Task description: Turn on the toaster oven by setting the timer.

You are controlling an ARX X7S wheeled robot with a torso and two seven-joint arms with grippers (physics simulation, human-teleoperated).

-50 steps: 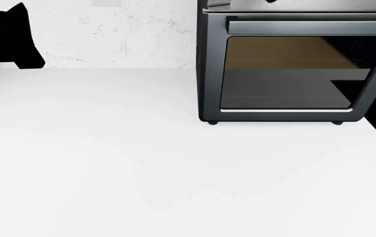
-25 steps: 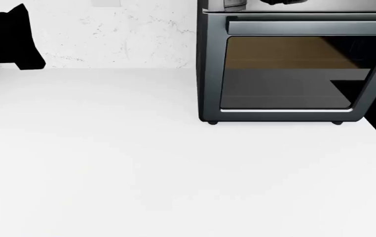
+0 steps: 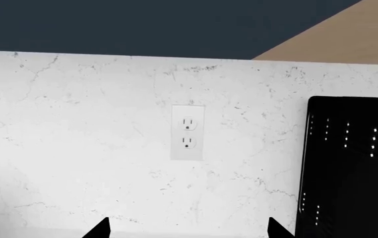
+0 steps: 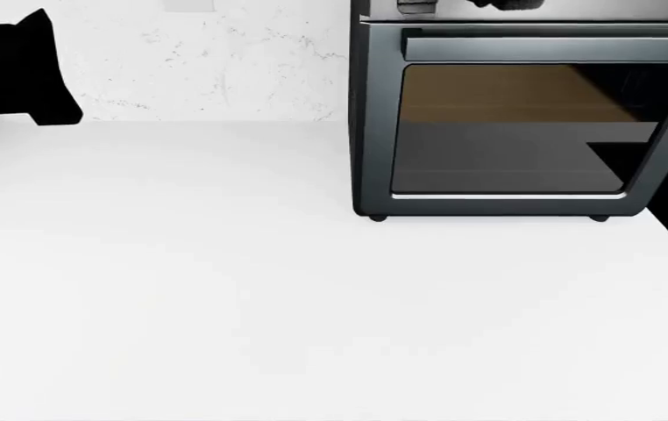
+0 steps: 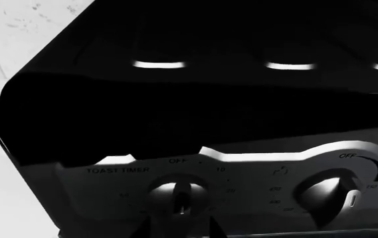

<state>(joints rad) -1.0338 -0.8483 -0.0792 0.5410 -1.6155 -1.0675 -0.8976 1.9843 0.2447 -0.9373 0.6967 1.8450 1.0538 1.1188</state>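
The boxy dark grey metal toaster oven [image 4: 509, 123] with its dark glass door stands at the back right of the white countertop [image 4: 252, 307], against the marbled wall. It looks heavy and rigid. The small ribbed toast timer knob [image 5: 177, 194] is the place to pinch. The right gripper [image 5: 179, 229] sits just before that knob, fingertips narrowly parted around it. The left gripper [image 3: 187, 229] hangs wide open, well apart, facing a wall outlet [image 3: 187, 132]. The counter's right edge lies close.

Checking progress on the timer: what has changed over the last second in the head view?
A dark shape, apparently the right gripper, has come slightly further into view along the top edge above the toaster oven; a grey knob there was already in view. Nothing visibly grasped. The left gripper, oven and counter stayed put.
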